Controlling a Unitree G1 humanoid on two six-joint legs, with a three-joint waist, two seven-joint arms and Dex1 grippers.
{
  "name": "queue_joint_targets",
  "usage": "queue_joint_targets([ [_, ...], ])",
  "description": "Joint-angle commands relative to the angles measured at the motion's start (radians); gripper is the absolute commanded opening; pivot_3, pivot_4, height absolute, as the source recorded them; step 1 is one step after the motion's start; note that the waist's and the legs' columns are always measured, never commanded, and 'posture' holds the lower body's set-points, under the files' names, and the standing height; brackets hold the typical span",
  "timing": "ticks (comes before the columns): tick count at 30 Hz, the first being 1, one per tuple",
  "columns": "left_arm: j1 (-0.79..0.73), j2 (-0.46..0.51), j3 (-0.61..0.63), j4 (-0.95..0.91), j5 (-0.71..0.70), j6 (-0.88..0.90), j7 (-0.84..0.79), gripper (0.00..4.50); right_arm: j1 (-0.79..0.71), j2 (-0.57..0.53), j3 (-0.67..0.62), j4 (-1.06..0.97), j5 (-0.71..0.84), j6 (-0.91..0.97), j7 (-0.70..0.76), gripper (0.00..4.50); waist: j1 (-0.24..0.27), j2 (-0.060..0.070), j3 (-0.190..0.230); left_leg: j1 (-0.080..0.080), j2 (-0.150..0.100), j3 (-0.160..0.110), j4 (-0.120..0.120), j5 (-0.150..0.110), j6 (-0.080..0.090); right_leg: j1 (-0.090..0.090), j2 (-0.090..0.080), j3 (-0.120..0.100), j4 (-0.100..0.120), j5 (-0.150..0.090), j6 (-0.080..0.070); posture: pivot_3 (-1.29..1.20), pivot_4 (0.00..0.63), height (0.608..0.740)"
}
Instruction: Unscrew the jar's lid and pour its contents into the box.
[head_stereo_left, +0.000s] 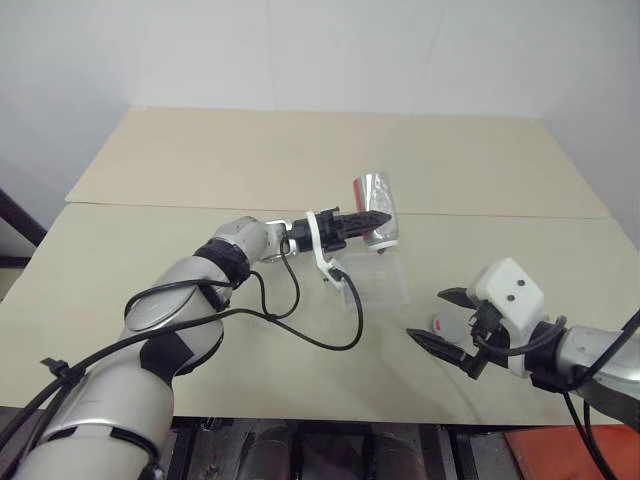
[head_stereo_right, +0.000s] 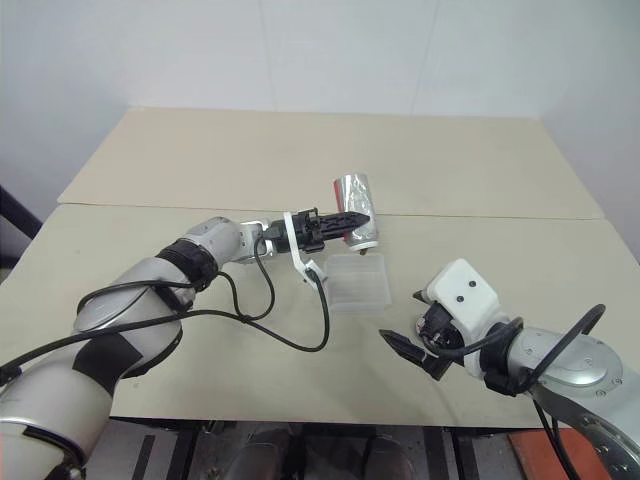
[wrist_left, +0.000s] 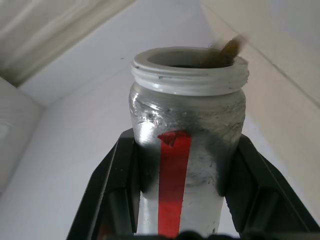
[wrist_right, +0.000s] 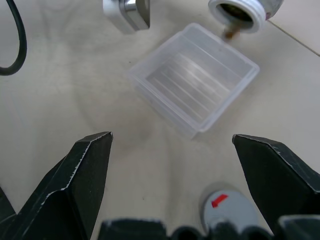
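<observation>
My left gripper (head_stereo_left: 374, 222) is shut on the jar (head_stereo_left: 375, 205), a silvery cylinder with a red stripe (wrist_left: 172, 185). The jar hangs tipped, its open mouth (wrist_right: 240, 12) pointing down over the far edge of the box (head_stereo_left: 380, 285), a clear shallow tray on the table. A small brown piece of the contents (wrist_right: 230, 34) sits blurred at the jar's rim, just above the box. My right gripper (head_stereo_left: 428, 315) is open and empty, low over the table to the right of the box. The lid (head_stereo_left: 445, 325), grey with a red mark, lies flat on the table between its fingers.
The beige table (head_stereo_left: 180, 240) is made of two boards with a seam running across behind the box. A black cable (head_stereo_left: 300, 325) loops under my left forearm onto the table. A white wall stands behind the table's far edge.
</observation>
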Motion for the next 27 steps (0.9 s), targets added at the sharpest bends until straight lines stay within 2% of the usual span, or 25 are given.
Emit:
queue_joint_targets([
  [1, -0.039, 0.006, -0.02, 0.009, 0.002, 0.022, 0.047, 1.89, 0.005, -0.007, -0.029, -0.025, -0.008, -0.025, -0.007, 4.47, 0.0, 0.0, 0.0, 0.0, 0.0, 0.0, 0.0, 0.0, 0.0, 0.0, 0.0, 0.0, 0.0, 0.0, 0.0, 0.0, 0.15, 0.74],
  [5, -0.05, 0.024, 0.003, -0.005, -0.047, -0.014, 0.045, 1.89, 0.005, -0.009, -0.019, -0.023, -0.016, -0.027, -0.006, 4.47, 0.0, 0.0, 0.0, 0.0, 0.0, 0.0, 0.0, 0.0, 0.0, 0.0, 0.0, 0.0, 0.001, 0.0, 0.0, 0.0, 0.15, 0.74],
  [8, -0.042, 0.036, 0.053, 0.0, -0.14, -0.1, -0.028, 1.89, -0.005, -0.008, -0.007, -0.017, -0.022, -0.031, -0.003, 4.47, 0.001, 0.0, 0.0, 0.0, 0.0, 0.0, 0.0, 0.0, 0.0, -0.001, 0.0, 0.0, 0.001, 0.0, 0.0, 0.0, 0.15, 0.74],
  [10, -0.009, 0.044, 0.127, 0.011, -0.262, -0.172, -0.148, 1.89, -0.008, -0.008, 0.001, -0.013, -0.03, -0.033, -0.002, 4.47, 0.001, 0.0, 0.0, -0.001, 0.0, 0.0, 0.0, 0.0, 0.0, -0.002, 0.0, 0.0, 0.001, 0.0, 0.0, 0.0, 0.15, 0.74],
  [12, 0.058, 0.047, 0.253, 0.028, -0.489, -0.264, -0.383, 1.89, -0.008, -0.005, 0.0, -0.013, -0.034, -0.033, -0.003, 4.47, -0.001, 0.0, 0.0, -0.002, 0.0, 0.001, 0.0, 0.001, -0.001, -0.003, 0.0, 0.0, 0.001, 0.0, 0.0, 0.0, 0.15, 0.74],
  [14, 0.195, 0.017, 0.44, -0.051, -0.883, -0.232, -0.74, 1.89, -0.005, -0.003, -0.005, -0.015, -0.034, -0.032, -0.003, 4.47, -0.005, 0.002, -0.002, -0.001, 0.001, 0.001, 0.001, 0.001, -0.001, -0.004, -0.001, 0.001, 0.002, 0.0, 0.0, 0.0, 0.15, 0.74],
  [16, 0.33, -0.01, 0.571, -0.245, -1.205, -0.061, -1.028, 1.89, -0.002, -0.002, -0.007, -0.016, -0.035, -0.031, -0.003, 4.47, -0.02, 0.004, -0.002, 0.0, 0.002, 0.002, 0.001, 0.001, -0.002, -0.004, -0.001, 0.001, 0.003, 0.0, 0.0, 0.0, 0.15, 0.74],
  [17, 0.401, -0.02, 0.626, -0.377, -1.342, 0.068, -1.122, 1.89, -0.001, -0.001, -0.009, -0.018, -0.036, -0.031, -0.002, 4.47, -0.025, 0.004, -0.002, 0.0, 0.002, 0.001, 0.001, 0.002, -0.003, -0.004, -0.001, 0.0, 0.004, 0.0, 0.0, 0.0, 0.15, 0.74],
  [19, 0.522, -0.028, 0.703, -0.613, -1.517, 0.28, -1.223, 1.89, -0.001, 0.004, -0.009, -0.018, -0.036, -0.03, -0.002, 4.47, -0.031, 0.004, -0.002, 0.0, 0.002, 0.001, 0.001, 0.002, -0.004, -0.004, -0.001, 0.001, 0.004, 0.0, 0.0, 0.0, 0.15, 0.74],
  [23, 0.699, -0.031, 0.765, -0.909, -1.573, 0.517, -1.232, 1.89, 0.001, 0.01, 0.013, -0.013, -0.05, -0.038, 0.001, 4.47, -0.027, 0.004, -0.002, 0.004, 0.002, 0.001, 0.001, 0.003, -0.005, 0.0, 0.0, 0.001, 0.005, 0.0, 0.0, 0.0, 0.15, 0.74],
  [27, 0.801, -0.044, 0.784, -1.023, -1.515, 0.628, -1.194, 1.89, -0.013, 0.016, 0.04, -0.005, -0.064, -0.046, 0.004, 4.47, -0.022, 0.004, -0.004, 0.014, 0.001, 0.0, 0.001, 0.002, -0.003, 0.012, 0.0, 0.002, 0.0, 0.0, 0.0, 0.0, 0.15, 0.74],
])
